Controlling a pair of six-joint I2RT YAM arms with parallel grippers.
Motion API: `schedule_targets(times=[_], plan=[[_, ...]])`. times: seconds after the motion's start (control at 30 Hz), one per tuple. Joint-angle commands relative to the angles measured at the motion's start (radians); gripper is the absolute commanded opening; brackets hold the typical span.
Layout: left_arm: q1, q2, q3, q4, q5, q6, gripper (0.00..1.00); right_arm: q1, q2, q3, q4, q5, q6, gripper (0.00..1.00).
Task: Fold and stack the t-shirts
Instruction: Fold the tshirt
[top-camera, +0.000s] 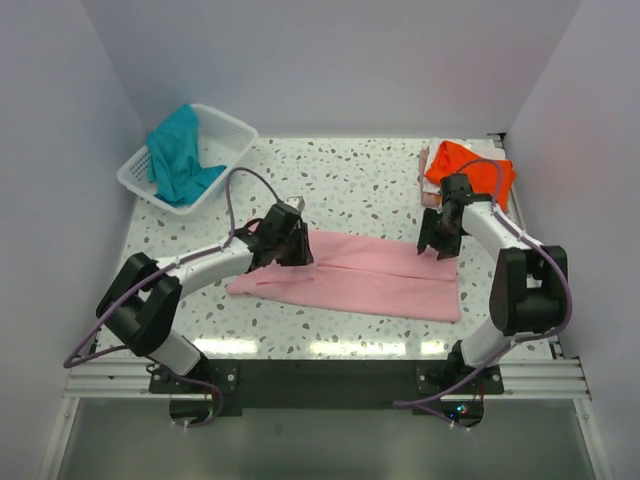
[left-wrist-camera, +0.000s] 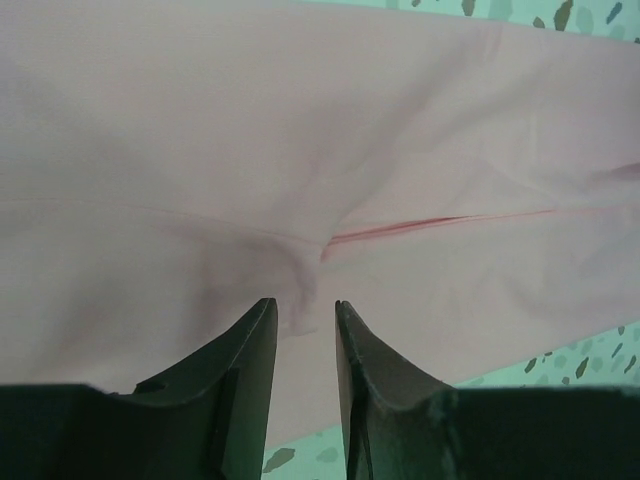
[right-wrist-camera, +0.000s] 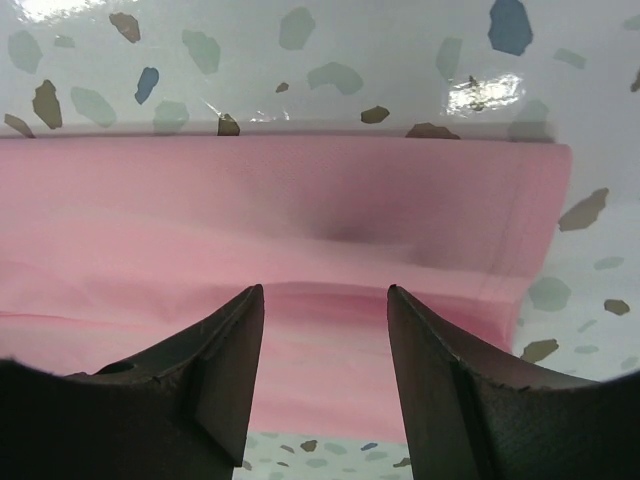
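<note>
The light pink t-shirt (top-camera: 352, 276) lies folded into a long strip across the middle of the table. My left gripper (top-camera: 288, 250) hangs over its left part, jaws a narrow gap apart; in the left wrist view a small pucker of pink cloth (left-wrist-camera: 292, 272) rises just ahead of the left gripper (left-wrist-camera: 305, 302). My right gripper (top-camera: 438, 243) is over the strip's right end, about half open, with the pink t-shirt's folded edge (right-wrist-camera: 380, 215) beyond the right gripper (right-wrist-camera: 325, 288). The orange t-shirt (top-camera: 468, 165) sits at the back right. The teal t-shirt (top-camera: 180, 160) is bunched in the basket.
A white lattice basket (top-camera: 228, 122) stands at the back left corner. Pale walls close in the speckled table (top-camera: 350, 185) on the left, back and right. A strip of pale cloth (top-camera: 424, 176) shows beside the orange shirt.
</note>
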Motion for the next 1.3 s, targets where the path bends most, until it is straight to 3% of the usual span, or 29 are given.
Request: schedule_targets(times=[0.0, 0.33, 0.5, 0.7, 1.0, 1.13, 1.27], plan=[[0.039, -0.027, -0.028, -0.047, -0.055, -0.041, 0.34, 0.018, 0.061, 0.033, 0.020, -0.060, -0.015, 0.56], [0.153, 0.029, -0.120, -0.016, -0.085, 0.040, 0.33, 0.048, 0.177, -0.010, 0.015, -0.131, -0.015, 0.56], [0.182, 0.169, -0.050, 0.002, -0.088, 0.128, 0.33, 0.059, 0.185, -0.037, -0.026, -0.114, -0.012, 0.56], [0.184, 0.386, 0.156, -0.001, -0.047, 0.201, 0.33, 0.073, 0.153, -0.083, -0.065, -0.091, 0.003, 0.55], [0.187, 0.722, 0.674, -0.139, -0.028, 0.315, 0.34, 0.148, 0.113, -0.119, -0.114, -0.091, 0.039, 0.55], [0.195, 0.803, 0.880, -0.203, -0.041, 0.361, 0.36, 0.196, 0.088, -0.113, -0.140, -0.079, 0.049, 0.55], [0.221, 0.823, 0.967, -0.240, -0.047, 0.372, 0.37, 0.222, 0.056, -0.099, -0.167, -0.073, 0.053, 0.55]])
